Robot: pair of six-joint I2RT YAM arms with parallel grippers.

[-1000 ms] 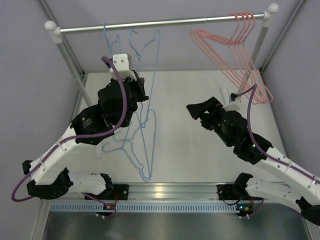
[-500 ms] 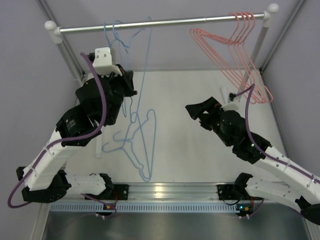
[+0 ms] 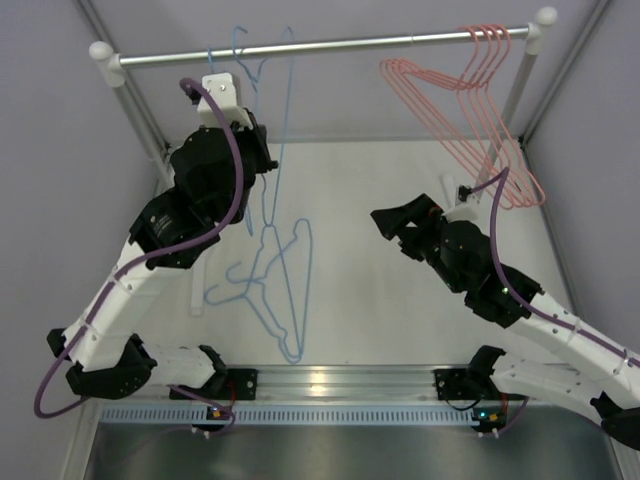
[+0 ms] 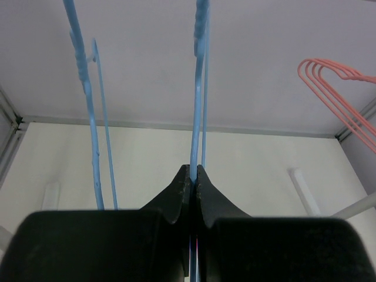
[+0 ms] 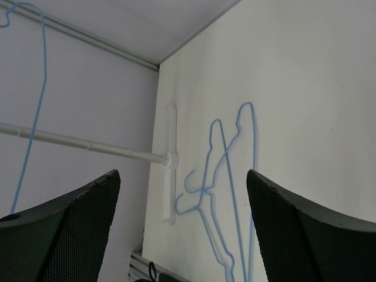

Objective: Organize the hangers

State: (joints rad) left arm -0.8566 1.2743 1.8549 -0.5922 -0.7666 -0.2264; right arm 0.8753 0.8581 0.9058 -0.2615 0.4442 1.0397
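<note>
The rail point(image 3: 320, 45) is bare silver metal, smooth and glossy, with white plastic-looking knobs point(image 3: 101, 50) at its ends. The blue hanger point(image 3: 282, 110) reaching up to the rail is thin, smooth and faintly shiny; the pink hangers point(image 3: 470, 85) at the rail's right end look alike. Below the rail, the table point(image 3: 380, 300) is matt off-white. The left gripper point(image 4: 193, 170) is matt black; the right gripper point(image 5: 183, 176) has black pads point(image 5: 70, 229) with a fine mesh texture.
</note>
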